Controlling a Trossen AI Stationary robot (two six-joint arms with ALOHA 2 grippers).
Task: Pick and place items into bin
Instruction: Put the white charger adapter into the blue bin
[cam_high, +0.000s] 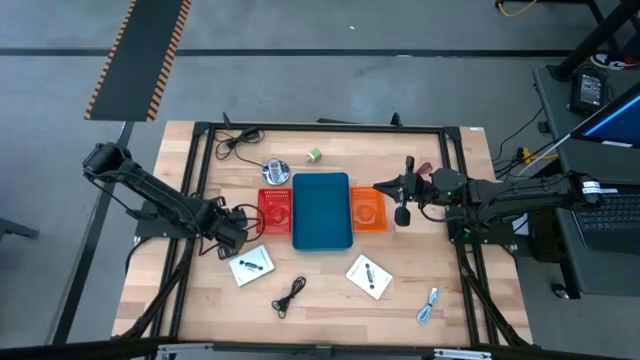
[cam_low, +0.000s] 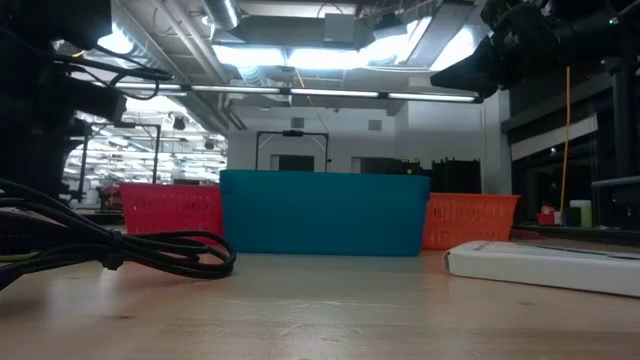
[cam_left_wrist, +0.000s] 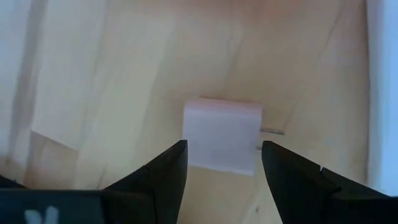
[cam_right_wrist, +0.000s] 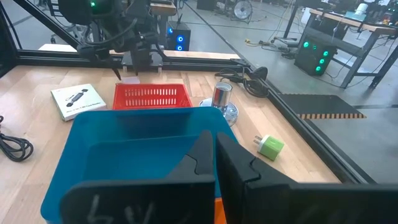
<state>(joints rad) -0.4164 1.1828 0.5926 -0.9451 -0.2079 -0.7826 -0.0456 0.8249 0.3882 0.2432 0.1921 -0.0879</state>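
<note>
While the left end effector (cam_left_wrist: 224, 163) hovers low over the surface (cam_high: 330, 290) just left of the red basket (cam_high: 275, 209), its fingers (cam_left_wrist: 163, 176) stand apart with the pale block (cam_left_wrist: 222, 134) lying directly ahead of them and centred on the gap, so the coming move looks like a short drop and a squeeze. That block sits flat on the wood, its longer side running across the gap rather than along the fingers, which suggests the opening is only just wide enough. Of the two arms the left is plainly the nearer to it; the right end effector (cam_high: 403, 188) hangs above the orange basket (cam_high: 367, 210), beside the right wall of the teal bin (cam_high: 322, 211), with its fingers pressed together and nothing between them. Other items wait elsewhere: a white card (cam_high: 251, 266) near the left arm, a second white card (cam_high: 368, 276) right of centre, a coiled black cable (cam_high: 290, 294) between them at the near side, a blue-white cable (cam_high: 428, 306) at the near right, and a green cube (cam_high: 314, 155) at the far side beyond the bin. No brand, label or lettering can be read on anything in view.
</note>
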